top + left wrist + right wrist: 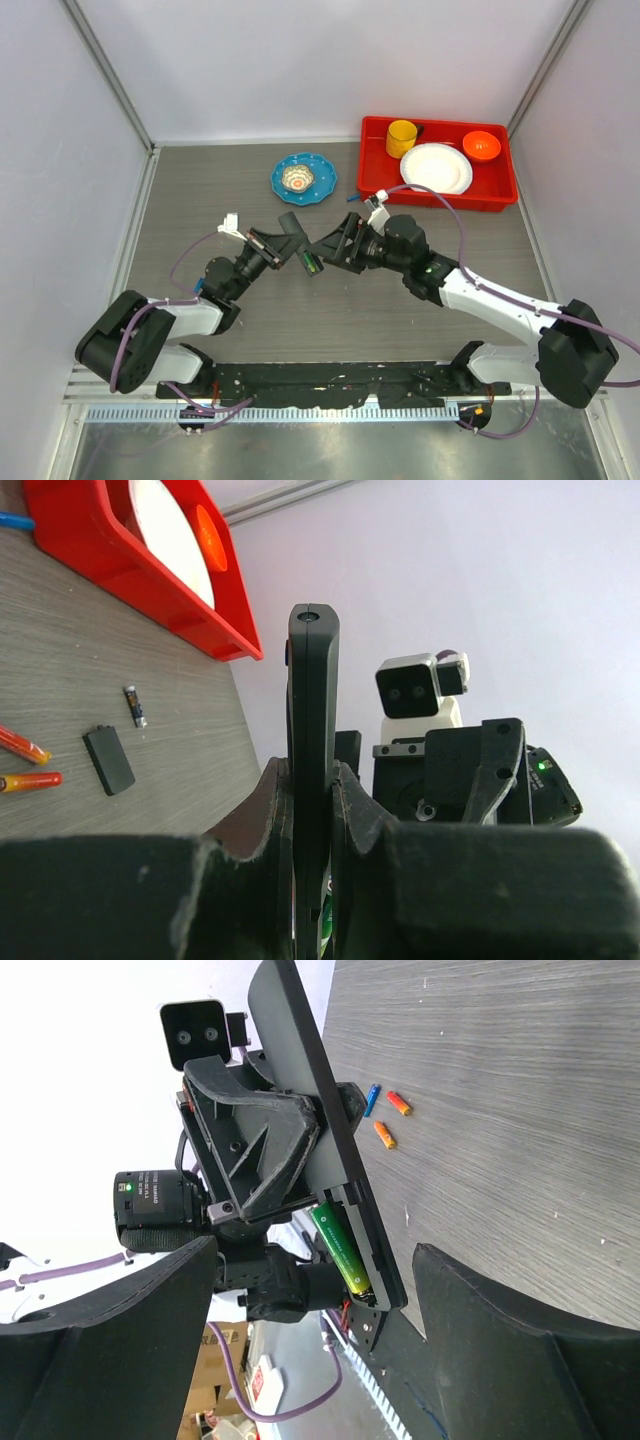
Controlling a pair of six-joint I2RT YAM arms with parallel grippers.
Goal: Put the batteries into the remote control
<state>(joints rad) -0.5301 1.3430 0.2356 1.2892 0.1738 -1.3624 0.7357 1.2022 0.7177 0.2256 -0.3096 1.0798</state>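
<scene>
Our left claw (312,790) is clamping the slim black plastic remote control (313,710), presenting its open bay, one green cylindrical battery (340,1250) seated, toward our wide-spread, empty right claw (314,1265).

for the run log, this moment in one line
left hand shut on slim black plastic remote control | right hand open, facing remote | green cylindrical battery seated in remote | orange batteries loose on table

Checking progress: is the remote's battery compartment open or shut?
Open: a green battery lies exposed in the remote control's uncovered bay.
</scene>
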